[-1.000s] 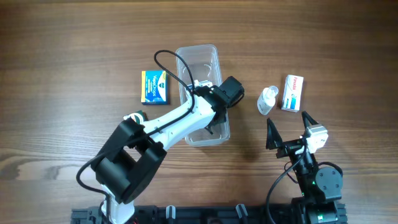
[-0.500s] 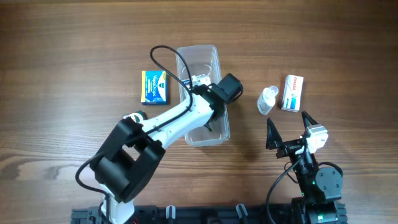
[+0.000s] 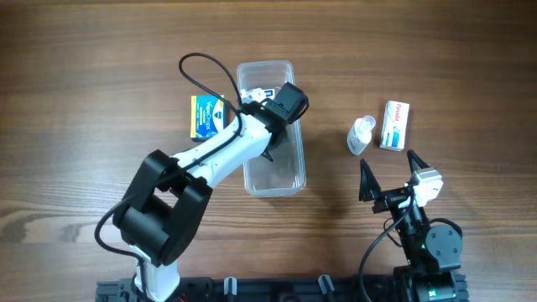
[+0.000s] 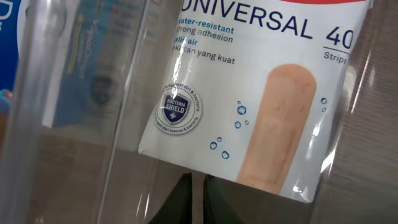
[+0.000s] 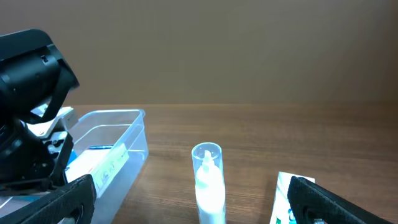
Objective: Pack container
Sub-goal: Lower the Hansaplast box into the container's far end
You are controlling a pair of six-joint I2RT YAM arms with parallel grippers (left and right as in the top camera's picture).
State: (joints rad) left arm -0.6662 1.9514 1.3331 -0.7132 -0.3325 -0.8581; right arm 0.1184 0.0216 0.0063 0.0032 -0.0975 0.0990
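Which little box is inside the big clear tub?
The white plaster box marked UNIVERSAL; the blue-and-yellow box and the red-and-white box lie outside on the table.

- one tub [image 3: 275,172]
- three boxes: blue-yellow box [image 3: 208,117], plaster box [image 4: 261,93], white box [image 3: 394,124]
- one bottle [image 3: 361,134]
- two arms: left arm [image 3: 220,155], right arm [image 3: 422,231]

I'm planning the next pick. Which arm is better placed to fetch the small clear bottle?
Right. The right gripper is open and free, on the bottle's side of the table and close to it. The left gripper is over the container, at the plaster box.
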